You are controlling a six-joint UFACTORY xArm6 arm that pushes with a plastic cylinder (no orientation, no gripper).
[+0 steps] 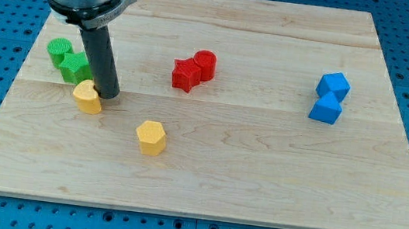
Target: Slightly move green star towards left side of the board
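Resting just right of the green star, my tip touches the yellow block; no claw shows.

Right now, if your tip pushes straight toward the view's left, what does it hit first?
My tip sits right beside the yellow block, seemingly touching, so that goes first. The green star lies up-left, probably off that line.

Wooden board, green, yellow, red, blue blocks
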